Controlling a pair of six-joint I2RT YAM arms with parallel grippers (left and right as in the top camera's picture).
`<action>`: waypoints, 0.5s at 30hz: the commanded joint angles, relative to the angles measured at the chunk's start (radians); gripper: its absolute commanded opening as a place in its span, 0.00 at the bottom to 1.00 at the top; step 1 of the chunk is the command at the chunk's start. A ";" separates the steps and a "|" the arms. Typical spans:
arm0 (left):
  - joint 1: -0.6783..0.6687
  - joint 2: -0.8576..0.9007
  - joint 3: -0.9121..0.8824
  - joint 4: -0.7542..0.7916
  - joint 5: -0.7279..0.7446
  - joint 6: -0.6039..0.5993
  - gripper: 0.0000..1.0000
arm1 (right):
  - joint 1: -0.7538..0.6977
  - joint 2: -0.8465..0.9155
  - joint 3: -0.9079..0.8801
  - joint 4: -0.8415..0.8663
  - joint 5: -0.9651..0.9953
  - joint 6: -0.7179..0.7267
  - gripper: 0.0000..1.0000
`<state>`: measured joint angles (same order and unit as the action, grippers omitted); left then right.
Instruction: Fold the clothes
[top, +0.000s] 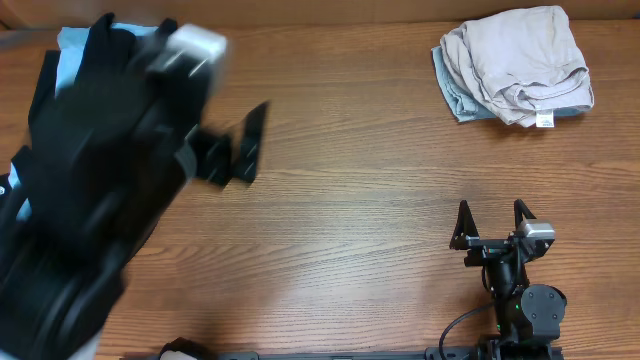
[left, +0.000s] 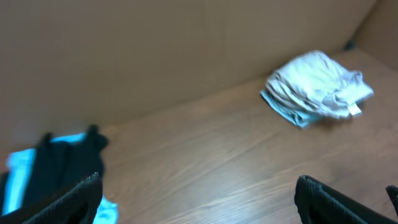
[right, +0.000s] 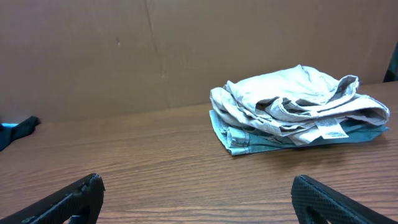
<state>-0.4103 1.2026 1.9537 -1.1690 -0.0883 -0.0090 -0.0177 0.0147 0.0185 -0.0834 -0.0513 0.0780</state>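
The beige khaki shorts (top: 520, 60) lie folded at the far right of the table, stacked on the light-blue denim shorts (top: 452, 95). The stack also shows in the right wrist view (right: 292, 102) and in the left wrist view (left: 317, 84). The black garment with light-blue panels (top: 75, 45) lies at the far left, mostly hidden under my left arm; it shows in the left wrist view (left: 62, 165). My left gripper (top: 245, 145) is open and empty, raised over the left middle and blurred. My right gripper (top: 492, 215) is open and empty near the front right.
A brown cardboard wall (right: 186, 50) stands behind the table's far edge. The wooden table (top: 350, 220) is bare between the two piles. The right arm's base (top: 525, 305) sits at the front edge.
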 joint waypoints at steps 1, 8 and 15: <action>0.007 -0.102 -0.219 0.059 -0.117 -0.015 1.00 | 0.005 -0.012 -0.011 0.003 0.008 0.003 1.00; 0.020 -0.327 -0.628 0.237 -0.204 -0.019 1.00 | 0.006 -0.012 -0.011 0.003 0.008 0.003 1.00; 0.084 -0.344 -0.988 0.455 -0.163 -0.256 1.00 | 0.005 -0.012 -0.011 0.003 0.008 0.003 1.00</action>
<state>-0.3504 0.8612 1.0966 -0.7998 -0.2626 -0.1234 -0.0177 0.0147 0.0185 -0.0834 -0.0513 0.0784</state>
